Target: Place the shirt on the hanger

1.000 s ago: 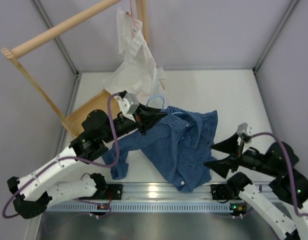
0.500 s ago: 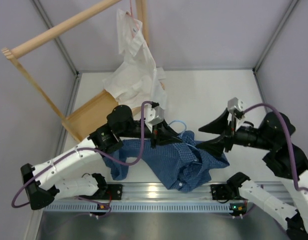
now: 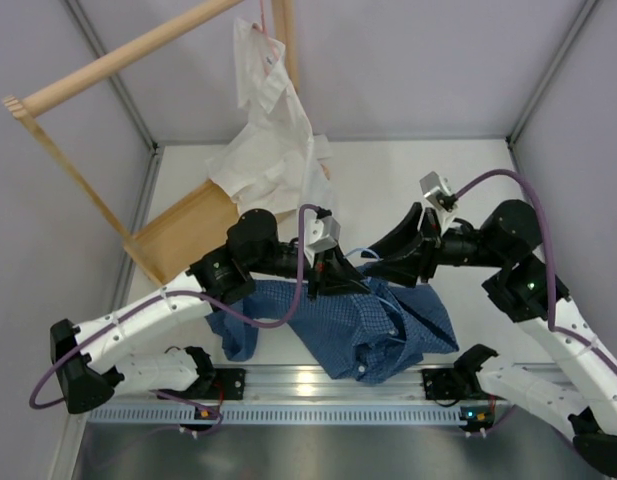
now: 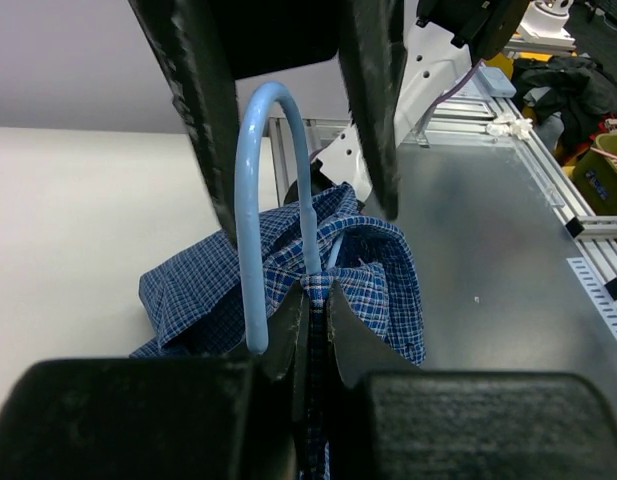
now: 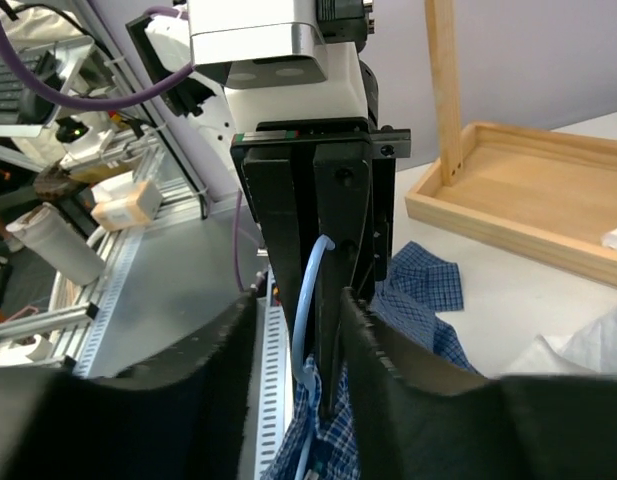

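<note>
The dark blue checked shirt (image 3: 378,325) hangs in a bunch over the table's near middle. My left gripper (image 3: 340,280) is shut on a fold of it by the collar, where the neck of the light-blue hanger (image 3: 360,250) comes out. In the left wrist view the hanger's hook (image 4: 250,200) rises beside that gripper (image 4: 318,295), above the shirt (image 4: 188,290). My right gripper (image 3: 378,262) faces it from the right. Its jaws (image 5: 298,297) stand apart on either side of the hook (image 5: 310,290) and the left fingers, touching neither. Shirt cloth (image 5: 428,285) hangs below.
A wooden rack (image 3: 118,60) with a tray base (image 3: 183,235) stands at the back left. A white shirt (image 3: 273,140) hangs from it and spills onto the table. An aluminium rail (image 3: 318,385) runs along the near edge.
My right gripper has swung up and left to the hanger's hook, and its jaws have narrowed around it. The left gripper carried the shirt and hanger to the right.
</note>
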You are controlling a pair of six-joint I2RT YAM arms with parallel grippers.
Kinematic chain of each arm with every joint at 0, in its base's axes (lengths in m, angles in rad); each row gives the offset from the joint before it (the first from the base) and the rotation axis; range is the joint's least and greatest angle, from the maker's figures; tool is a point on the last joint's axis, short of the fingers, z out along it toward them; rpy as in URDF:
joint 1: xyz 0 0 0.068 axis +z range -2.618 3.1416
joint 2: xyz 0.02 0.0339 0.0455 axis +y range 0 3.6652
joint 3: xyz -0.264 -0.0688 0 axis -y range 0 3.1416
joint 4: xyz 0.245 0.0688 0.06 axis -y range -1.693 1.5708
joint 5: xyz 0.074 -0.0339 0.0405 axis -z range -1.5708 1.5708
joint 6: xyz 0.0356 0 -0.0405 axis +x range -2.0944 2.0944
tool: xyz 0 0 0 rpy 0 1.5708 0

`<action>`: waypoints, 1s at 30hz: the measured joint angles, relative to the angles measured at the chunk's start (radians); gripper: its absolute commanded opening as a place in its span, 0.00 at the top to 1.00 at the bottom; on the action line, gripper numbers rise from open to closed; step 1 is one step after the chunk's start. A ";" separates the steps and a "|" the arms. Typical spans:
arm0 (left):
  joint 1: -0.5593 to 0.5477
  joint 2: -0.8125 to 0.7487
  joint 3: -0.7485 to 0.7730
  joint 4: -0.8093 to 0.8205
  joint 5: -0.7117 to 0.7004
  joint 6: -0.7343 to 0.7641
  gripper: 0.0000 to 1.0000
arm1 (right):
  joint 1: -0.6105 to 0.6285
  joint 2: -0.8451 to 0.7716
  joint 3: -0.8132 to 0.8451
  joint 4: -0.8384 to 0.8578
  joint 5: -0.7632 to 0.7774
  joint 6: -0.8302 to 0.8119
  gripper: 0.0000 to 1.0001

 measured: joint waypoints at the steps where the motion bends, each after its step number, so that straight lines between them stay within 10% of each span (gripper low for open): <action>1: 0.000 0.001 0.000 0.000 -0.001 -0.002 1.00 | 0.008 0.008 -0.002 0.006 0.000 0.005 0.76; 3: 0.000 0.001 0.003 0.000 -0.003 -0.006 1.00 | 0.026 0.020 -0.006 0.012 0.002 0.000 1.00; 7: 0.000 0.001 0.006 -0.001 -0.017 -0.009 0.93 | 0.039 0.018 -0.006 0.010 0.036 -0.009 1.00; 10: 0.000 -0.006 0.008 -0.008 -0.061 -0.002 0.03 | 0.040 -0.006 -0.021 0.008 0.095 -0.024 1.00; 23: -0.004 -0.492 -0.083 -0.187 -0.979 -0.047 0.02 | 0.044 -0.120 0.027 -0.178 0.502 -0.085 1.00; 30: -0.003 -0.696 -0.282 -0.273 -1.186 -0.171 0.02 | 0.044 -0.106 0.164 -0.304 0.647 -0.108 1.00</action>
